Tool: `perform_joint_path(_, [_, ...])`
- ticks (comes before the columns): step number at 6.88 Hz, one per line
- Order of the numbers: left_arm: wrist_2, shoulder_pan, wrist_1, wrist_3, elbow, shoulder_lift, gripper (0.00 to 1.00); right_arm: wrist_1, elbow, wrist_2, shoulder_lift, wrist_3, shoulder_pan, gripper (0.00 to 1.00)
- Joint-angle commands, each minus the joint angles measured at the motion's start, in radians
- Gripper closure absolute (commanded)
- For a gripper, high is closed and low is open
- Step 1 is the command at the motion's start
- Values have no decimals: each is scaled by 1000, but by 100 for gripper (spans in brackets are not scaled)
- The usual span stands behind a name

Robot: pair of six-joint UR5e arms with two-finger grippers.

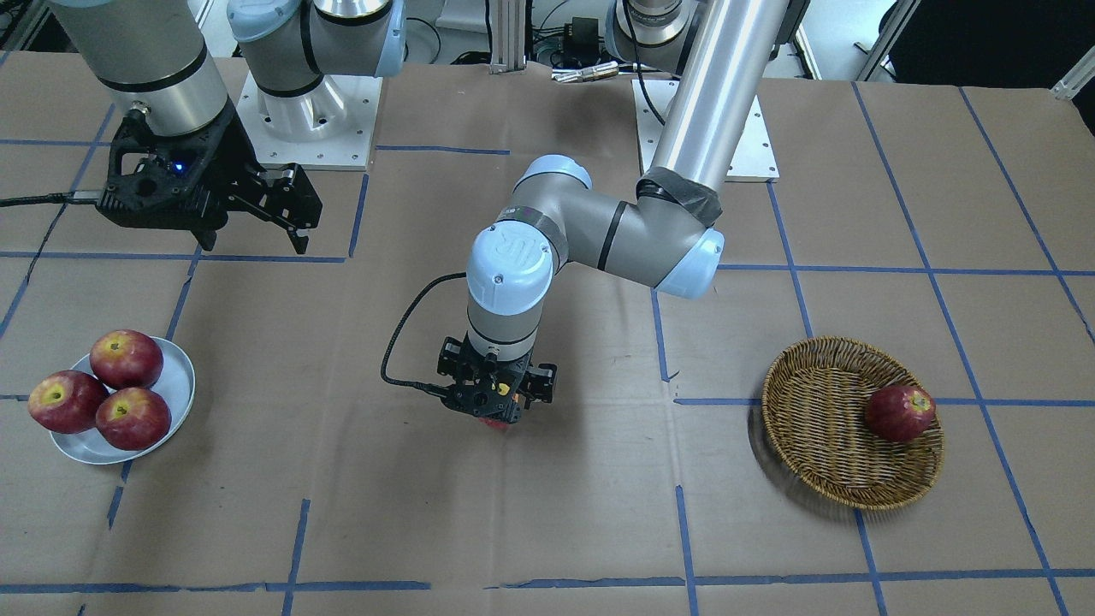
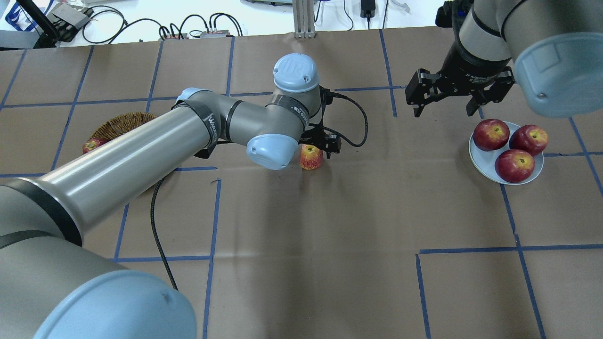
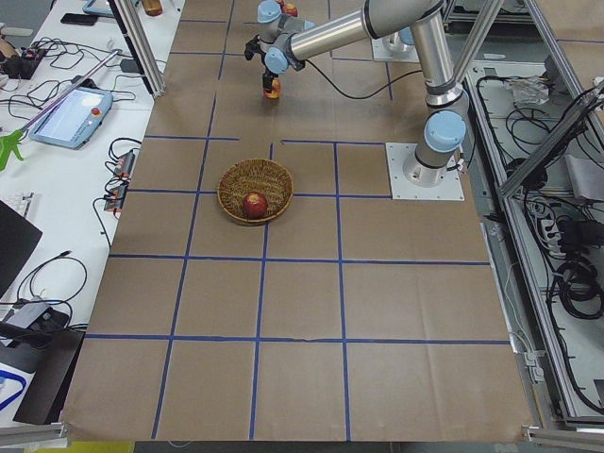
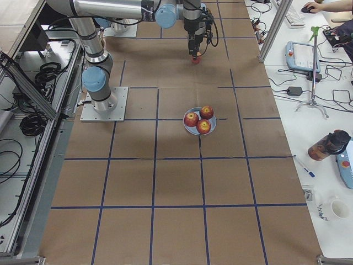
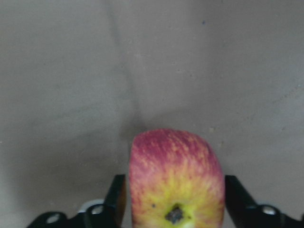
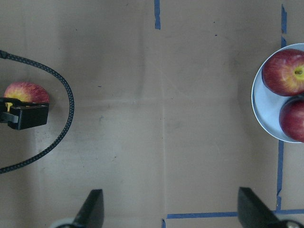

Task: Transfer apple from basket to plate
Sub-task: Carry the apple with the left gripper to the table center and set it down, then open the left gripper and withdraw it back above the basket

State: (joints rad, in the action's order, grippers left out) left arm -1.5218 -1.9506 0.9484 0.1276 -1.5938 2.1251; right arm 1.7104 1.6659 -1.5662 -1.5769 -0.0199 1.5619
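Observation:
My left gripper [image 2: 314,149] is opening around the apple [image 2: 311,157], red with a yellow-orange blush around its stem, at the middle of the table, low over the brown paper. In the left wrist view the fingers [image 5: 118,194] flank the apple [image 5: 175,171] on both sides. The wicker basket [image 1: 821,428] holds one dark red apple [image 1: 900,412]. The white plate [image 1: 175,376] holds three red apples. My right gripper [image 2: 444,112] is open and empty, hanging just behind the plate [image 2: 480,160].
The table is covered in brown paper with a blue tape grid. The left wrist's black cable [image 1: 402,342] loops beside the gripper. Both arm bases [image 1: 308,111] stand at the robot's edge of the table. The basket [image 2: 122,125] is partly hidden by my left arm.

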Motion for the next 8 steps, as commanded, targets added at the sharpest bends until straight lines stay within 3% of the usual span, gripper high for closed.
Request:
perform_joint_path(1, [-3, 21, 132, -11, 32, -93, 2, 0, 0, 0, 0, 0, 1, 0])
perform_joint_path(2, [-53, 68, 207, -31, 34, -170, 2, 0, 0, -2, 0, 0, 3, 0])
perform_joint_path(5, [-60, 272, 491, -239, 28, -420, 1, 0, 2, -2, 0, 0, 4, 0])
perform_joint_path(8, [-64, 393, 654, -296, 35, -565, 1, 12, -8, 3, 12, -46, 26, 0])
